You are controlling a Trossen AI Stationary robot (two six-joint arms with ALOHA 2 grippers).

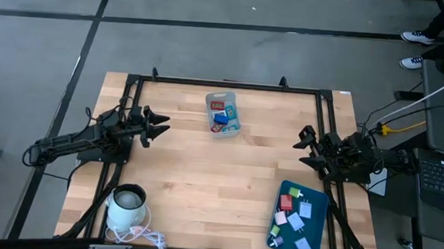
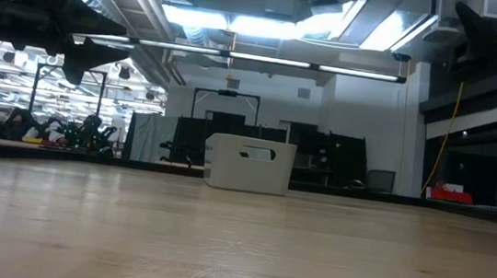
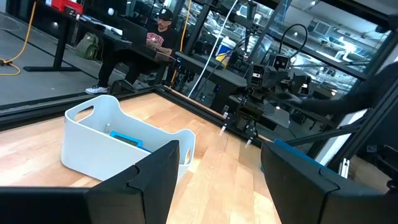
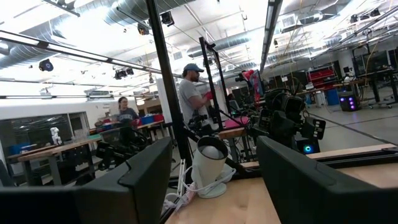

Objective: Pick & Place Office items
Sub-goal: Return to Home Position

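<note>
Grey bin sits at table rear centre. Teal tray at front-right corner; white corded object at front-left corner.

Grey bin far-centre on table, office items inside; more on dark-teal tray, near-right corner. Left gripper and right gripper at opposite edges, fingers spread. White kettle near-left.
</note>
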